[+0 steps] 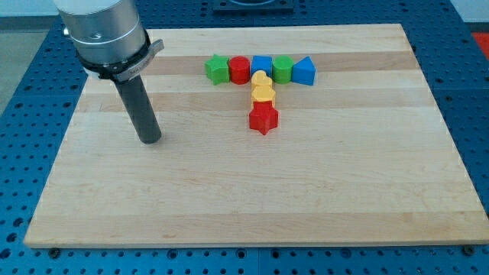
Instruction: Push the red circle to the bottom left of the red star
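My tip [149, 140] rests on the wooden desk [252, 198] at the view's left, well apart from every block, and the red circle [240, 69] lies from it at about two o'clock, up and to the view's right. That circle sits in a row near the view's top: green star [218, 69] touching it at nine o'clock, then a blue cube [261, 67] at its three o'clock, a green block [283, 69] and a blue triangular block [303, 70] beyond. Below the row, a yellow heart [261, 78] and a yellow hexagon [263, 93] run down to the red star [263, 118], which lies at roughly five o'clock from the red circle. The goal spot, at seven o'clock of the red star, is bare wood, so the circle has to travel toward six o'clock, slightly rightward. I judge the tip must first get around to the circle's twelve o'clock side, above the row, since pushing from where it stands would drive the circle into the blue cube. The circle is round, so it has no long axis and points no way in particular; it may roll off-line against its neighbours. There are no jaws on this rod, so there is nothing to stand apart or together.
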Robot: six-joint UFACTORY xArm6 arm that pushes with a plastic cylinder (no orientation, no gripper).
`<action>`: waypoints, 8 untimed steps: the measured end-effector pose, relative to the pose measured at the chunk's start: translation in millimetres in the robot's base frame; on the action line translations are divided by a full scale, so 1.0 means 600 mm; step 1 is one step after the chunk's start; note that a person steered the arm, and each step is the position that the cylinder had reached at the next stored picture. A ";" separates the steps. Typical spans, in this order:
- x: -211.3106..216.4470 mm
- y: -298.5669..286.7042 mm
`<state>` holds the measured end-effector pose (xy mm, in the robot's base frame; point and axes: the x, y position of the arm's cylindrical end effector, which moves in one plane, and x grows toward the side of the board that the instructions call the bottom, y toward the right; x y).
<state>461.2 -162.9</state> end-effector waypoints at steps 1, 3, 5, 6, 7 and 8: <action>-0.003 0.001; -0.098 0.065; -0.146 0.158; -0.150 0.180; -0.162 0.190; -0.163 0.191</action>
<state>363.5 -48.3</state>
